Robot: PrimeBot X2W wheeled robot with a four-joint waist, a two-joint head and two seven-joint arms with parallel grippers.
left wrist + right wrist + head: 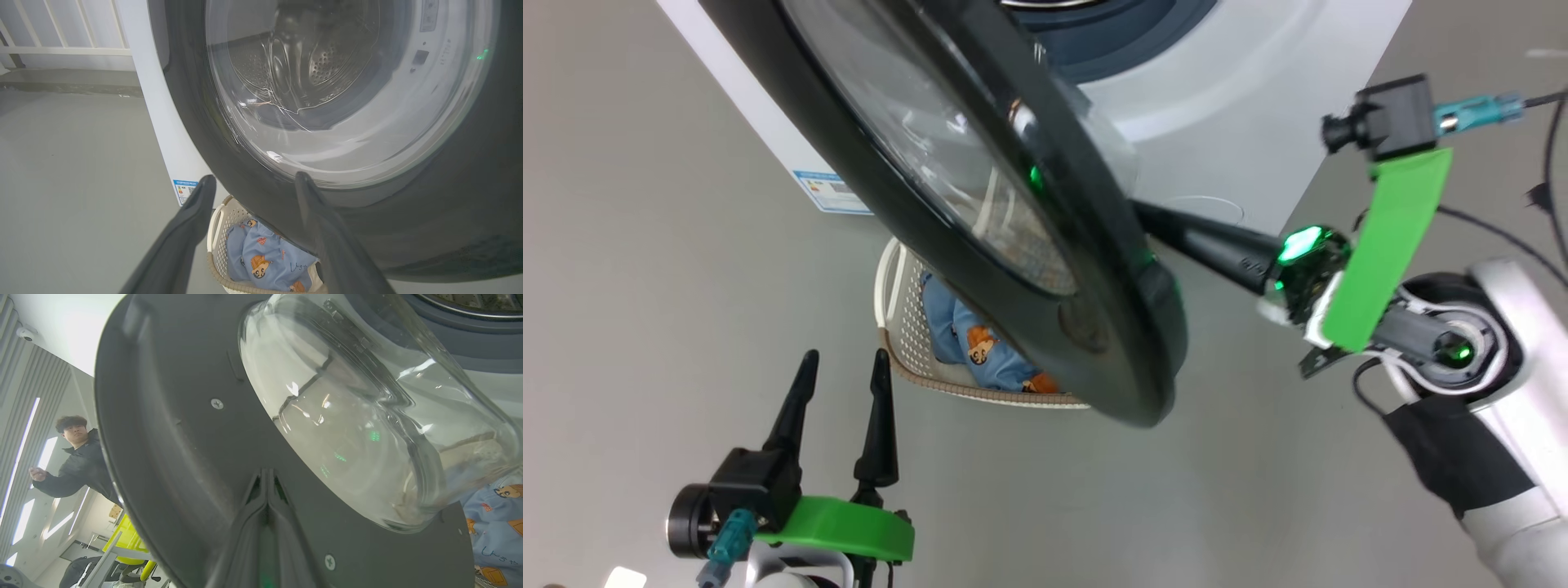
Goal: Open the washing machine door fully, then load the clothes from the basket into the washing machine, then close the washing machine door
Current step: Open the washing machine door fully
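Black R gripper point(267, 475) pressed together at door point(163, 437) inner face; L gripper point(845, 359) spread nr basket point(907, 327).

Grey floor point(645, 286) — white railing point(61, 51) behind; slatted wall point(45, 375) w/ bright window strips point(23, 445).

- Head view: bright, even, soft light. The grey floor point(645, 327) carries only faint shadows. A green lamp point(1303, 245) at the right throws small green glints onto the glossy washing machine door point(1127, 327), whose lower edge is smeared.
- Left wrist view: dimmer and cooler. White streaks of glare cross the glass bowl point(327, 102), the left fingers point(192, 232) at the bottom are soft, and the washing machine point(163, 122) side bows with lens distortion.
- Right wrist view: the upper left is blown out white, with bright strips point(20, 457) at the left edge. The door's face lies in shade, and the right fingers point(249, 539) are blurred close to the lens.
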